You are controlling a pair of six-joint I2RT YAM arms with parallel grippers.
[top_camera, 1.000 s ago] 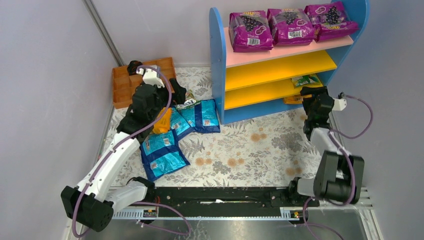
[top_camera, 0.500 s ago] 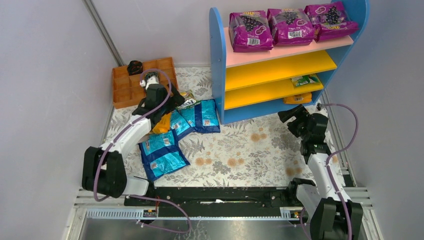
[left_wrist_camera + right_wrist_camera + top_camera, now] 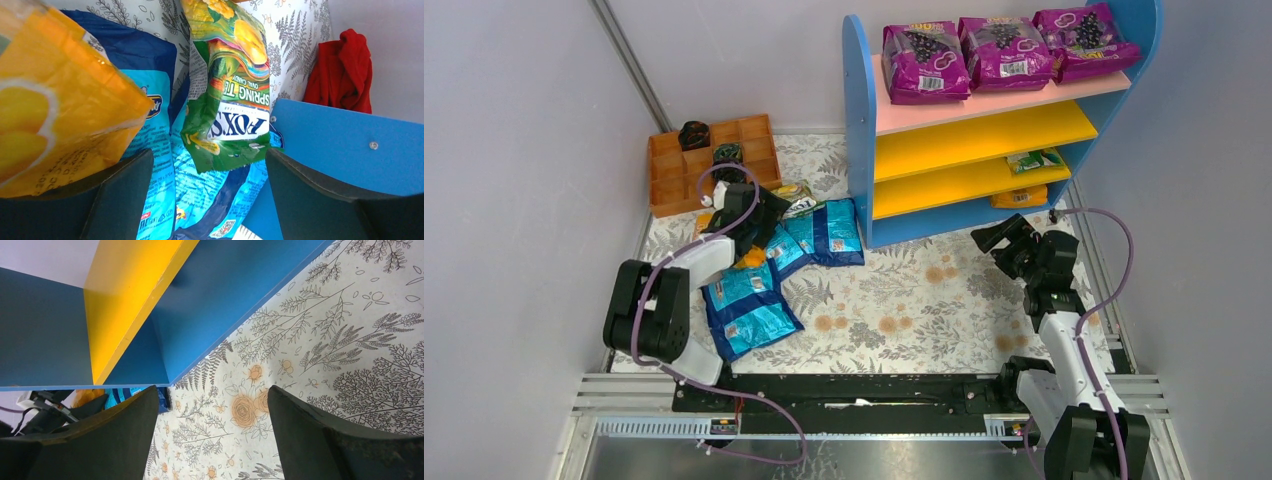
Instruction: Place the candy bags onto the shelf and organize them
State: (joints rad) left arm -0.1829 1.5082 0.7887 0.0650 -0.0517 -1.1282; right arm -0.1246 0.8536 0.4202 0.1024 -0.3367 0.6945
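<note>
The shelf (image 3: 860,130) stands at the back right, with a green-yellow candy bag (image 3: 1036,160) on its lower yellow board and an orange bag (image 3: 1019,197) beneath. Several blue bags (image 3: 829,232) lie on the mat to its left, with an orange bag (image 3: 749,258) and a green-yellow bag (image 3: 796,198). My left gripper (image 3: 759,215) is open low over this pile. The left wrist view shows the green-yellow bag (image 3: 230,95), orange bag (image 3: 55,115) and blue bags (image 3: 205,195) ahead of the open gripper (image 3: 210,200). My right gripper (image 3: 994,238) is open and empty over the mat in front of the shelf (image 3: 220,295).
Three purple grape-print bags (image 3: 1004,50) lie on the pink top board. An orange compartmented tray (image 3: 669,185) with dark items stands at the back left. A red cloth (image 3: 345,75) lies beyond the shelf's blue side panel (image 3: 340,145). Grey walls close in left and right.
My right gripper has drawn back from the shelf's lower right and swung left over the mat, empty. My left arm has folded back and its gripper has come down toward the bag pile.
</note>
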